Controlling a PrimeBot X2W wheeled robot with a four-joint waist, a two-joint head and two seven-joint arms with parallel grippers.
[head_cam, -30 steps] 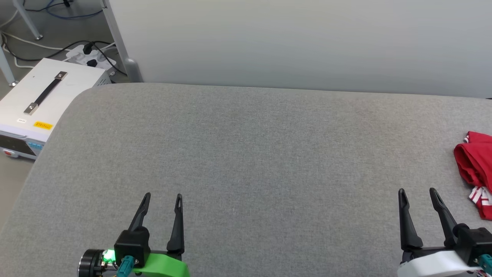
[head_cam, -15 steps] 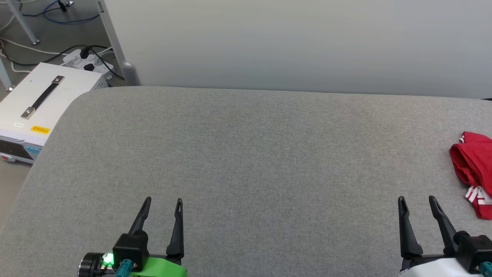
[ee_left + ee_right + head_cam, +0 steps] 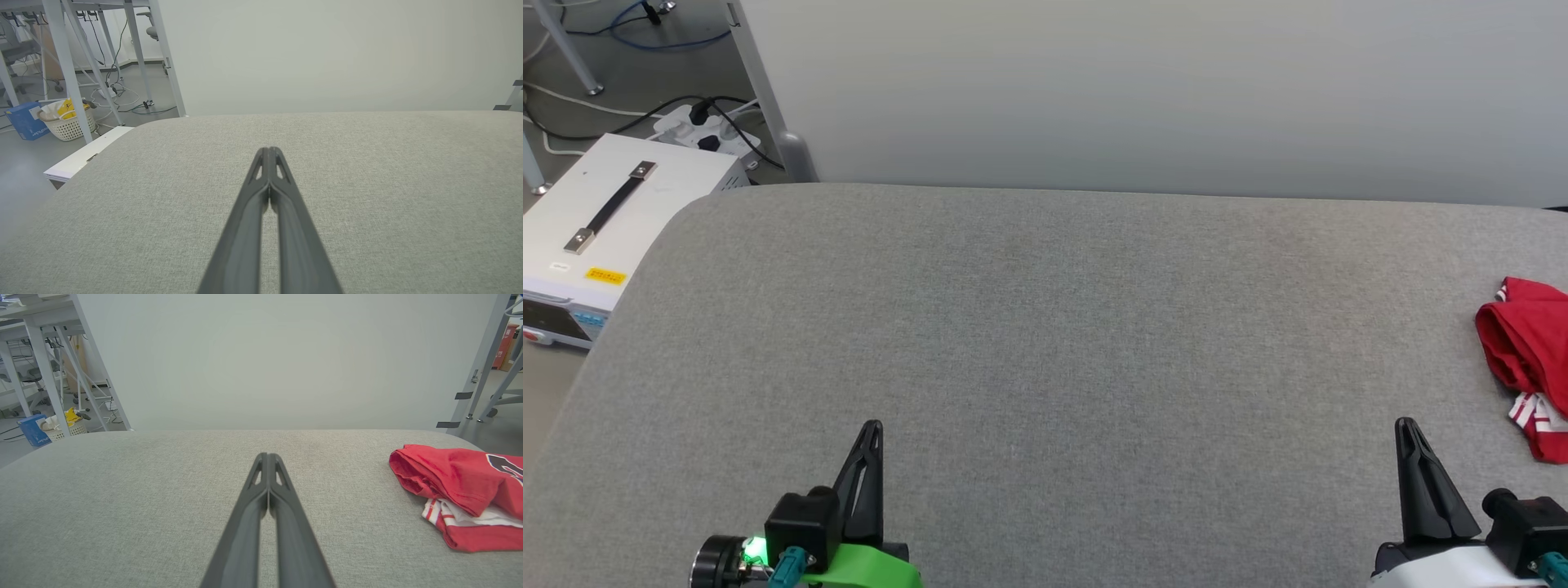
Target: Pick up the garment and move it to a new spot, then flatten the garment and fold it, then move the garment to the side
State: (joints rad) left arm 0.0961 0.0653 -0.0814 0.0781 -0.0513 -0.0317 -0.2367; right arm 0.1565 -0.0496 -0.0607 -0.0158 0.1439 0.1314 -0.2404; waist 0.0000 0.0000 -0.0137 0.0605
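The garment is a folded red shirt with white and striped trim, lying at the right edge of the grey table; in the right wrist view the garment sits to the right of my fingers and shows a bit of dark lettering. My right gripper is shut and empty, held above the table, well to the left of the garment; its tips press together. My left gripper is shut and empty near the front left, its fingers closed in the left wrist view.
The grey padded table ends at a pale wall behind. Off its left edge stands a white box with a handle, with a power strip and cables on the floor. A basket and table legs stand further left.
Both grippers have gone from open to shut, with nothing between their fingers. The camera has shifted slightly; the garment has stayed in place.
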